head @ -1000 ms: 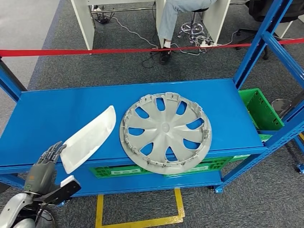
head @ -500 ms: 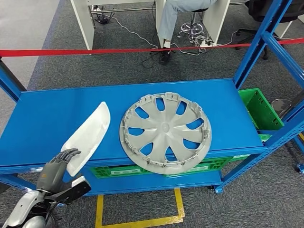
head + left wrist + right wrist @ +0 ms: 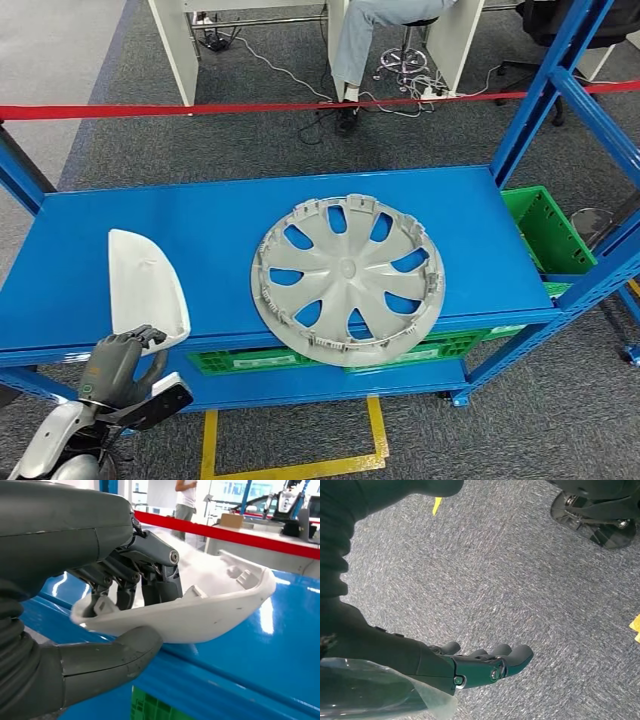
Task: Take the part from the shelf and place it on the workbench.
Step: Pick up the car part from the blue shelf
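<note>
- The part (image 3: pixel 143 287), a white curved shell, lay at the front left of the shelf (image 3: pixel 226 215), its near end over the front edge and in the left hand (image 3: pixel 121 365).
- The left hand grasped it: in the wrist view the fingers (image 3: pixel 128 587) curled down into the hollow side and the thumb (image 3: pixel 113 655) pressed up from beneath the rim.
- The part's far end looked to be touching the blue deck or only just off it; the pictures did not settle which.
- The grip sat at one end, so the long free end would likely sag or swing. A firmer, deeper hold before lifting seemed wise.
- To do the step well, I judged the part should be raised straight up first, then drawn back toward the robot, kept level.
- The hubcap (image 3: pixel 347 278) lay just beside it to the right, apart from it; the lift should keep away from that side.
- The right hand (image 3: pixel 486 665) hung over the carpet with fingers loosely extended and nothing in it.
- The workbench was not visible, so a turn would probably be needed while carrying.
</note>
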### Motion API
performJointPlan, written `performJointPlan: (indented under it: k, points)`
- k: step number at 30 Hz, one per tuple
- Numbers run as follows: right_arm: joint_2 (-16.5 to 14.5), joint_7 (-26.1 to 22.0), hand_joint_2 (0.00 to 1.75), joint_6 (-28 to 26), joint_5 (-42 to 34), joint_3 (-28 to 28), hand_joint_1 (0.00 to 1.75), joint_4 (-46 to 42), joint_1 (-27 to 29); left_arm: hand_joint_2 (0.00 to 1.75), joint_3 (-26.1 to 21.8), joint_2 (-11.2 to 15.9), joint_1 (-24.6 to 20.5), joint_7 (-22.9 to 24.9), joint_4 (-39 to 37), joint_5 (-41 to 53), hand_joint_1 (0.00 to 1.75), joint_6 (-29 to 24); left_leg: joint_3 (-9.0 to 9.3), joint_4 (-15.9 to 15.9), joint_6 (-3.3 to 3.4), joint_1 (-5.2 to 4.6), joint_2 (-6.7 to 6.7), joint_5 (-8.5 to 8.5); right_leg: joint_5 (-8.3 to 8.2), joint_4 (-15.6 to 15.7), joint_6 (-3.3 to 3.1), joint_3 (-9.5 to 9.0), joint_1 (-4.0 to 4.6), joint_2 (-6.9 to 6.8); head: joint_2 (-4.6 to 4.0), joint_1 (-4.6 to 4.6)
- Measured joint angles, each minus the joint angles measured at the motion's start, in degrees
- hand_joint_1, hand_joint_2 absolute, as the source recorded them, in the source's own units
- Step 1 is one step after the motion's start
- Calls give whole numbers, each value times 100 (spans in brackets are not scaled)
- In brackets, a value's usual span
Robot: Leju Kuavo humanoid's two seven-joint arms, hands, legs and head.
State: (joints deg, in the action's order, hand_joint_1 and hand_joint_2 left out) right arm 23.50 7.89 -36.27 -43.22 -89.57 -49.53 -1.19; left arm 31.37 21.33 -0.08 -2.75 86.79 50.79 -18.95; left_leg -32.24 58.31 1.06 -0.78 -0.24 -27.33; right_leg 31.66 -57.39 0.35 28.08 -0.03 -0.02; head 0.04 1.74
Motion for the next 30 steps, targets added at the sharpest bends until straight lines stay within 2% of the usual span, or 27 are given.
performJointPlan:
  k: [8,13,26,30]
  points:
    - [-22,-225,175,45,-163,0,0,106,-1,175,-285,36,7,-97,66,51,175,-602,0,0,-1,1,0,1,0,-1,0,1,1,-1,0,0]
    - [-65,-397,175,102,-269,0,0,259,1,175,-474,89,-49,-188,272,277,175,-1260,-1,0,-1,1,-1,1,0,-1,0,3,1,-2,0,1]
    - [-140,-438,175,117,-305,0,0,410,3,175,-606,180,-130,-186,517,296,175,-1311,-1,0,-1,1,-1,1,0,-1,0,1,0,-2,0,0]
    - [-144,-489,175,133,-336,-1,0,424,4,175,-640,225,-161,-246,612,586,158,-1616,-1,1,-1,1,-1,1,0,-1,0,4,0,-2,0,1]
